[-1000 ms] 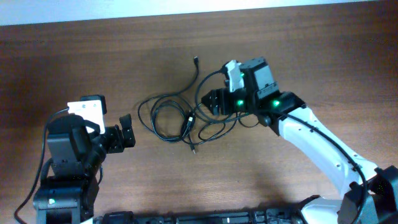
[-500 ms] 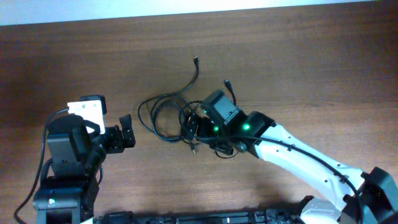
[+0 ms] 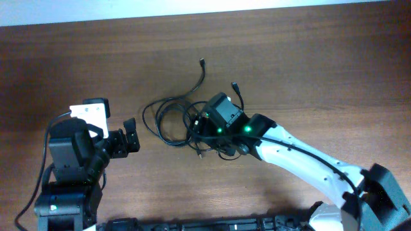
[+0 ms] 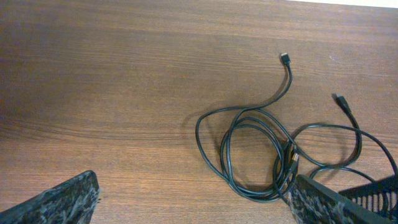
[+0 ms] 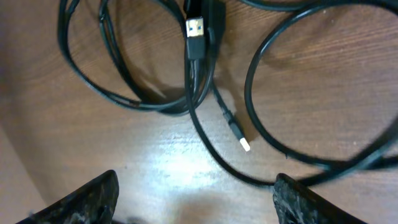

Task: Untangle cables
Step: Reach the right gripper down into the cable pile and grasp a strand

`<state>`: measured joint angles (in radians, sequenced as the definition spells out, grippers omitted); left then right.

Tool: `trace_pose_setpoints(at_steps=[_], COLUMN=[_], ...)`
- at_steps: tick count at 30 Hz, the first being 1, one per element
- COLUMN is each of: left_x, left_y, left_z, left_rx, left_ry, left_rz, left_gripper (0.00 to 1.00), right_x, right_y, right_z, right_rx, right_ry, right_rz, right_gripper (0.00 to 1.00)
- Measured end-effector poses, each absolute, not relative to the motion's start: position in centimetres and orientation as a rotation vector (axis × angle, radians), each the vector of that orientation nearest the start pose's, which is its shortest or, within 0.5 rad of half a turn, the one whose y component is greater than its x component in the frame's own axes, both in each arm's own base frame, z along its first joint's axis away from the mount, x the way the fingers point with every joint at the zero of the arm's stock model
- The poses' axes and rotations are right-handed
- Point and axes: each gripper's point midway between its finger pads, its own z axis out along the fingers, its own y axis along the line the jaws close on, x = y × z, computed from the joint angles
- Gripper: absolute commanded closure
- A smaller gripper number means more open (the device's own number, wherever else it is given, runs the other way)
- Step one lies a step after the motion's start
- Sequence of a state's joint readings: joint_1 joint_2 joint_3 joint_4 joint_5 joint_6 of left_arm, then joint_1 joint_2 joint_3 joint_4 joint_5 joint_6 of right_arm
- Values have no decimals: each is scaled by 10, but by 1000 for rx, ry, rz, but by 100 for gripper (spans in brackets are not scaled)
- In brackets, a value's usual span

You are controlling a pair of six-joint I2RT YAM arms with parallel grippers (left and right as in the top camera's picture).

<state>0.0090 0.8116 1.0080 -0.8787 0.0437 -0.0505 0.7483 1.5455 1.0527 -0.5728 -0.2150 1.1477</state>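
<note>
R end effector (image 5: pixel 194 183) moved left, now spread over cables (image 5: pixel 196 40).

The counter (image 3: pixel 334 70) is brown wood with long dark lines in it. A pale white strip (image 3: pixel 128 9) runs along its far edge. Light makes a bright shiny spot (image 5: pixel 186 155) on the wood.

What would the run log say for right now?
thin black tangled cables: looped on brown wooden table | right tool: open, above cables, nothing gripped | left tool: open, aside, empty
</note>
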Motion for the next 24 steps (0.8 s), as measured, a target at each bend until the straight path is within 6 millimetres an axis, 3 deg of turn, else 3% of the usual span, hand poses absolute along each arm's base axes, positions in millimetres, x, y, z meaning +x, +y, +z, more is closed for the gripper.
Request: trace_pose_setpoints(at_steps=[4,7,11,12,14,16,18,20,22,24], left_x=[258,258,258,258,258,258,258,258,258,258], left_y=[-5,-5,-5,-5,-5,-5,-5,-5,-5,-5], left_z=[257,257,257,257,257,257,257,257,257,257], left_rx=[-44,-44,-44,-44,-44,-44,-44,-44,-44,-44], left_ry=[2253,2253,2253,2253,2253,2253,2253,2254,2253,2253], left_rz=[-71,-71,-72,-71,-72,-72,-72,-72,-72,-72], left_gripper=[1,1,1,1,1,1,1,1,1,1], right_x=[234,236,239,240,240,240,247,265,255,231], right_y=[274,282,285,286,287,287,282,276,281,291], right_z=[98,84,63,63,64,64,64,70,72,70], right_rx=[517,524,540,538,537,534,482,133,-377,-784], right_ry=[2939,2953,2982,2978,2978,2982,2974,2926,2860,2779], right_rz=[740,731,692,696,701,707,707,755,767,749], right_gripper=[52,62,62,46,34,27,27,28,43,31])
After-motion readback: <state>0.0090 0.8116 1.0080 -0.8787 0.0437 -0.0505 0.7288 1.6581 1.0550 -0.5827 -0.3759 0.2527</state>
